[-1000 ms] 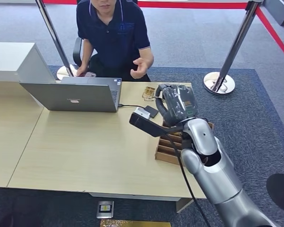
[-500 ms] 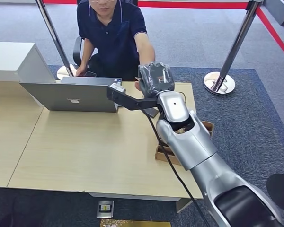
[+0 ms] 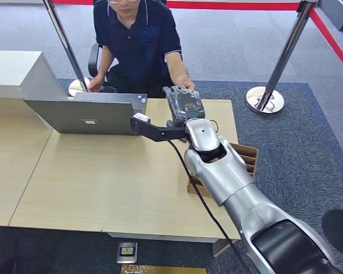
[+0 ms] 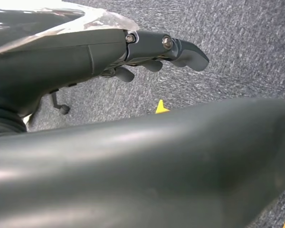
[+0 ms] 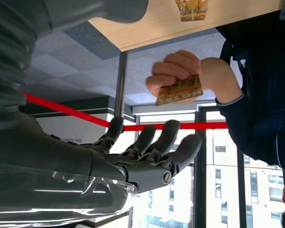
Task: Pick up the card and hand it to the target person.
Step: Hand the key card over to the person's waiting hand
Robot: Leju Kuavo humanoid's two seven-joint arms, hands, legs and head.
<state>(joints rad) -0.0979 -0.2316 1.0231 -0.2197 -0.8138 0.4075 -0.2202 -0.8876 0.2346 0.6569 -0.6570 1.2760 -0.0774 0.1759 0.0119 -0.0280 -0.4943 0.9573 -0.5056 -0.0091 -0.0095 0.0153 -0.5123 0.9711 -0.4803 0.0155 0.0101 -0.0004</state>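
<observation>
The fingers [image 5: 159, 142] of my right hand [image 3: 184, 104] lie stretched out and a little apart, holding nothing, as my right wrist view shows plainly. In the head view that hand reaches over the table's [image 3: 96, 182] far edge, near its far right corner, and its own back and the arm [image 3: 230, 177] hide the fingertips from me there. The card [image 5: 179, 90] is apart from those fingers, pinched in the person's hand [image 5: 176, 71] just beyond them, with a clear gap between card and fingertips; I cannot make out the card in the head view, where the person's hand [image 3: 183, 84] sits right behind mine. The person [image 3: 137, 40] is seated at the far edge, the head cut off by the frame. My left hand [image 4: 98, 52] hangs over grey carpet [image 4: 241, 47]; a dark rounded part of my own rig blocks much of that view, but the fingers [image 4: 185, 52] I can see are extended and hold nothing. A laptop [image 3: 86, 114] stands at the far edge left of my hand, and a wooden tray [image 3: 245, 154] at the right edge is mostly hidden under my arm.
</observation>
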